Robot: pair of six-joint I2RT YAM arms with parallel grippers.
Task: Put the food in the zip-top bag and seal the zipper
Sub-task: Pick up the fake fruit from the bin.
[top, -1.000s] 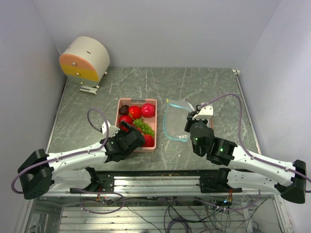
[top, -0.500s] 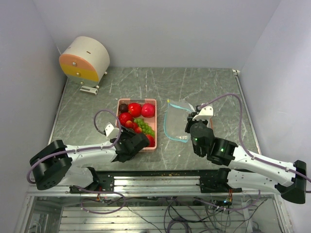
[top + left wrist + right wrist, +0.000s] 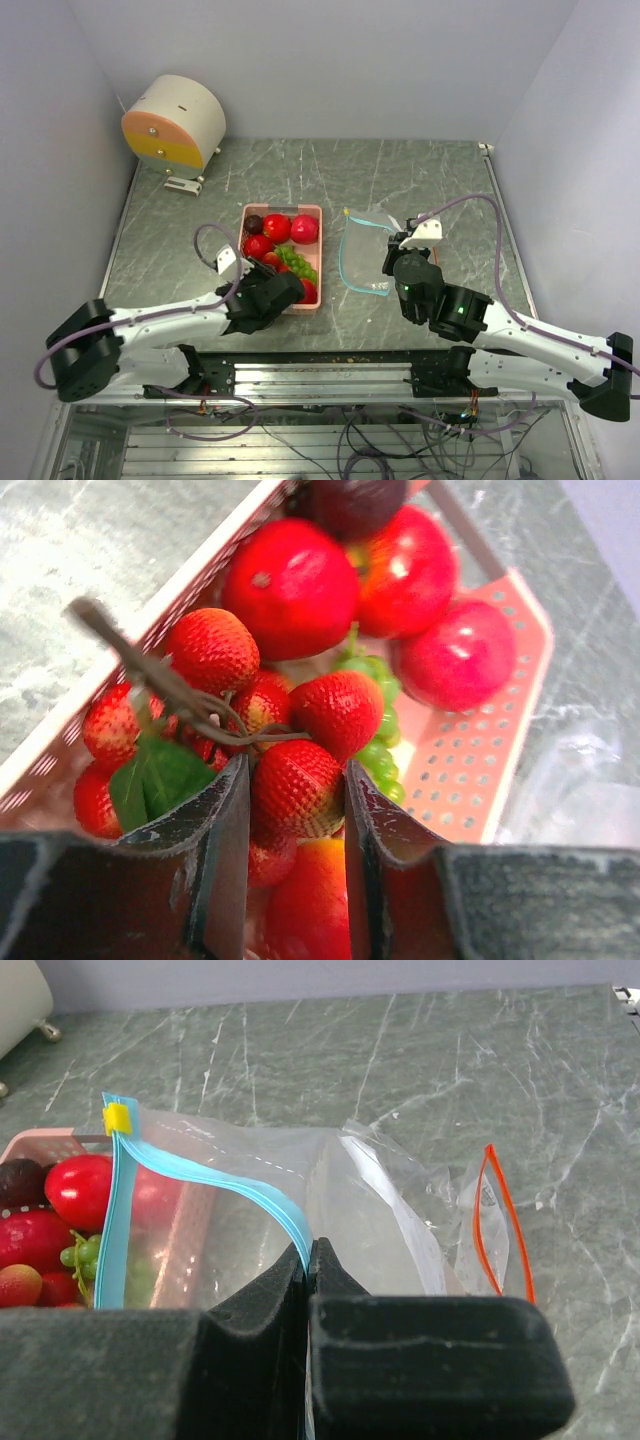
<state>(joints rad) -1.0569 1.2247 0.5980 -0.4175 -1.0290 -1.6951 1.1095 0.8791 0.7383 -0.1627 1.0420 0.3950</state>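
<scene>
Gripping one berry of the strawberry cluster [image 3: 330, 710] with the left gripper [image 3: 295, 780], with jaws narrowed and pressed against its two sides. Resting with the other food in the pink tray [image 3: 490, 750]: red apples [image 3: 290, 585] toward the far end, green grape bunch [image 3: 375, 670] just beside the berries. Pinching the blue zipper strip of the zip-top bag [image 3: 250, 1190] with the right gripper [image 3: 308, 1260], with jaws fully together on the plastic. Held up above the table [image 3: 420, 180] just right of the tray, near but apart from it, with the yellow slider [image 3: 118, 1118] at the strip's far end.
</scene>
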